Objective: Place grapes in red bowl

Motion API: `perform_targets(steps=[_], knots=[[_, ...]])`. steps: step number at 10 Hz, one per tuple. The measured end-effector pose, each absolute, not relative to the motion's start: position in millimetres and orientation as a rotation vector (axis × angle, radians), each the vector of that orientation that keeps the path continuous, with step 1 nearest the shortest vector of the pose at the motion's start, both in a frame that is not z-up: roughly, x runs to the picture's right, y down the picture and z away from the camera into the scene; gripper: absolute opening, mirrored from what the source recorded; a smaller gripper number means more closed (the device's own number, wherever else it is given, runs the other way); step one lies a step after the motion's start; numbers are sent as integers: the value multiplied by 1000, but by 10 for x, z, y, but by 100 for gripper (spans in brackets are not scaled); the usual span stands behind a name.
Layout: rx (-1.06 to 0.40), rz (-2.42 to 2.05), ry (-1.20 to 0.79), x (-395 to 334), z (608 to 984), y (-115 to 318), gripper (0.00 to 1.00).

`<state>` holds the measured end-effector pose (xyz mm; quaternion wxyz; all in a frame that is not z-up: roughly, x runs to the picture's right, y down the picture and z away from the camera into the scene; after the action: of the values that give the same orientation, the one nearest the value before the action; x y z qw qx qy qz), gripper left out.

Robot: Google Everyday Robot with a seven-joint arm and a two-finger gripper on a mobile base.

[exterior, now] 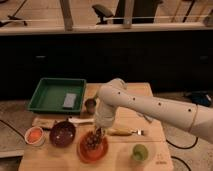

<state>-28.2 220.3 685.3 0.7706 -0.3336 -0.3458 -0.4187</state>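
The red bowl sits near the front middle of the wooden table. The grapes, a small dark bunch, are over or in the bowl's middle. My gripper hangs from the white arm straight above the grapes, at their top. Whether the grapes rest in the bowl or hang just above it I cannot tell.
A maroon bowl and a small white bowl with orange inside stand to the left. A green tray holding a grey block is at the back left. A green cup, a fork-like utensil and a small dark cup lie nearby.
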Motion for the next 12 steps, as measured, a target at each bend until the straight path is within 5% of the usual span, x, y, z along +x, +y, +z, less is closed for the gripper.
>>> perform_targets(steps=[12], knots=[[-714, -962, -776, -296, 6833, 2230, 1]])
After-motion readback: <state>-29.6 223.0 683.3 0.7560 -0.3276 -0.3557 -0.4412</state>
